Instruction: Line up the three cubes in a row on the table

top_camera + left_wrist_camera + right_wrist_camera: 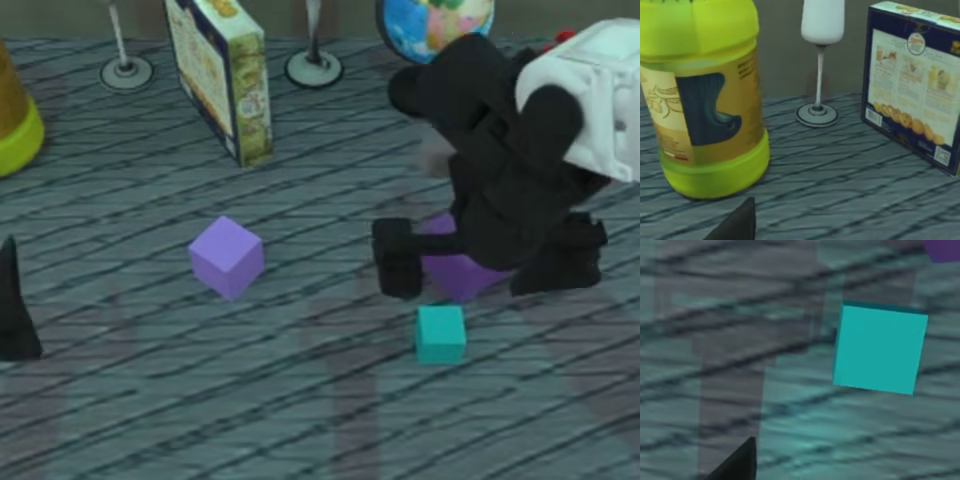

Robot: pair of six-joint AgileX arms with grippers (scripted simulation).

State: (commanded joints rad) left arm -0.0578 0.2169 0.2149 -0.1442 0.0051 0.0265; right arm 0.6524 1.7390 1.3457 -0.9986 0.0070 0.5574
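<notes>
My right gripper [460, 265] is well above the table [300, 400], right of centre, its two black fingers [397, 258] open above the large dark purple cube [462, 275]. The fingers are not around the cube. Just in front of that cube, nearer the table's front edge, sits the small teal cube [441, 334], apart from my fingers. The lavender cube [227, 257] lies well to the left, near the table's middle. My left gripper [15, 310] is parked at the left edge, beside a yellow bottle [15, 120].
</notes>
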